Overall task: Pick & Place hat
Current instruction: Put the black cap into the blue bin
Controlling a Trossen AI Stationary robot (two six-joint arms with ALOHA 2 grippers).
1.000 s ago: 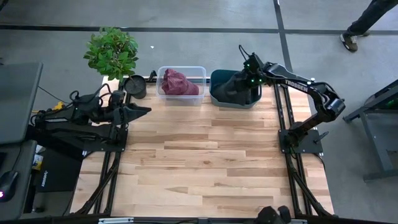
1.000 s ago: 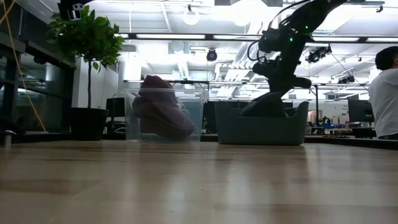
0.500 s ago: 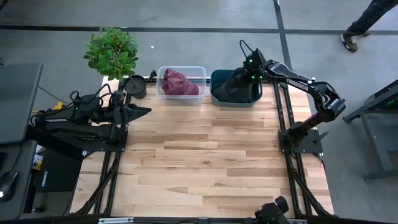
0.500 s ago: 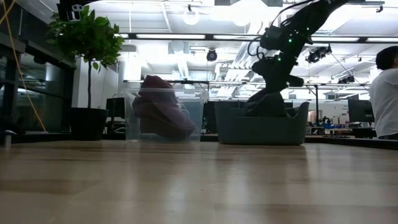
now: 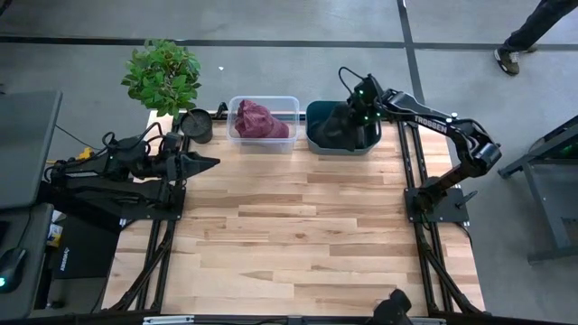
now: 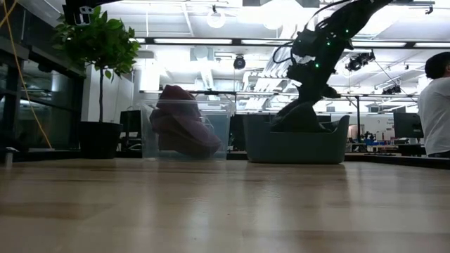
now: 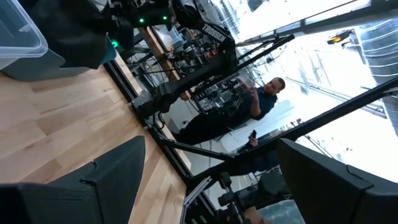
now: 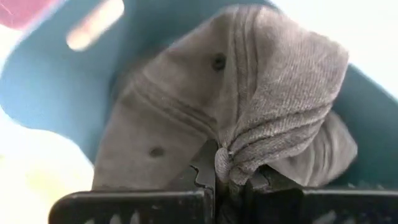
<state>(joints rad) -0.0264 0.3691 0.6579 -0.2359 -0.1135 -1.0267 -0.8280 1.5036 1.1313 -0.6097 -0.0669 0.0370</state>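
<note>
Right gripper (image 8: 227, 177) is positioned over the teal bin (image 5: 316, 135) at the far edge of the table (image 5: 298, 235), with its fingers closed tight on a bunched fold of the grey hat (image 8: 249, 112). In the right wrist view the pinched cloth sits directly between the two dark fingers (image 8: 202, 171), and the rest of the hat spreads away from them, its seams and eyelets visible, hanging down inside the bin's blue walls. In the high view the hat (image 5: 336, 125) shows as a dark mass within the bin, immediately beneath the gripper (image 5: 354, 110). In the low view the hat (image 6: 299, 116) is drawn up into a peak rising above the bin (image 6: 295, 144) rim, with the gripper (image 6: 307, 91) at the top of that peak; its lower part lies behind the bin wall and whether it touches the bin floor cannot be determined. A clear container (image 5: 264, 122) holding a maroon hat (image 5: 260, 119) stands just beside the teal bin, on its left in the high view. A potted plant (image 5: 163, 77) stands on the table's far left corner. Left gripper (image 5: 206, 161) waits at the table's left edge, well apart from both containers, its fingers (image 7: 102, 180) spread wide with nothing between them. A person (image 7: 249, 109) is visible in the room beyond the table.
</note>
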